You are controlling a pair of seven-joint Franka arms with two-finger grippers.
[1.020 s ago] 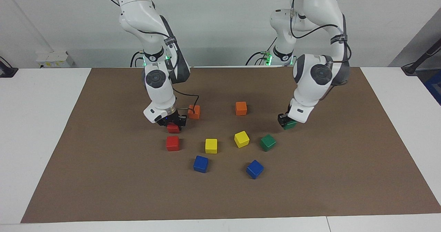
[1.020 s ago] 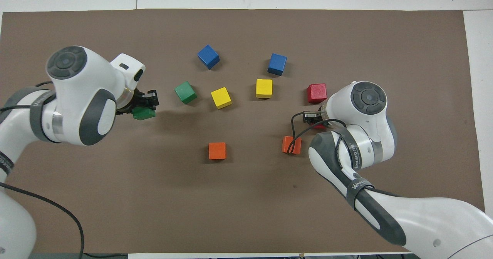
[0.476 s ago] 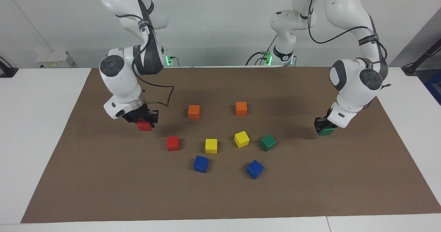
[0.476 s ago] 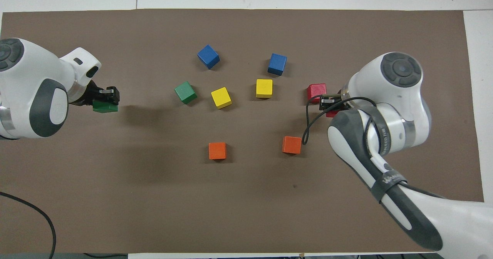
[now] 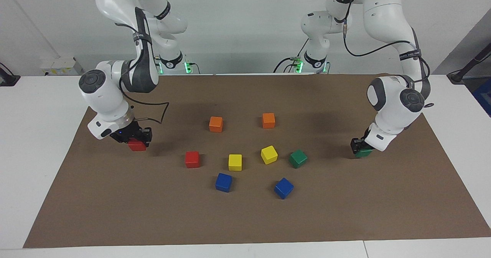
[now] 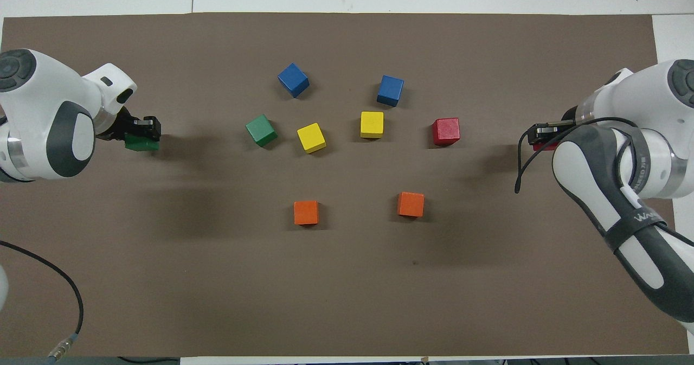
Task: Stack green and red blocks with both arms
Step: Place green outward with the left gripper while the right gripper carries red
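My right gripper [image 5: 135, 138] [image 6: 544, 134] is shut on a red block [image 5: 137, 146] [image 6: 543, 146], held low over the brown mat toward the right arm's end of the table. My left gripper [image 5: 360, 146] [image 6: 143, 130] is shut on a green block [image 5: 363, 153] [image 6: 141, 144], low over the mat toward the left arm's end. A second red block [image 5: 192, 159] [image 6: 445, 131] and a second green block [image 5: 298, 158] [image 6: 261, 130] lie on the mat among the middle cubes. The held red block is clear of the mat; whether the held green block touches it I cannot tell.
Two yellow cubes [image 5: 235, 162] [image 5: 269, 154] lie between the loose red and green blocks. Two blue cubes [image 5: 223, 182] [image 5: 283, 188] lie farther from the robots, two orange cubes [image 5: 216, 124] [image 5: 268, 120] nearer. The brown mat [image 5: 245, 223] covers the white table.
Both arms have swung outward from the middle cluster, each carrying its block toward its own end of the table. The loose cubes have not moved.
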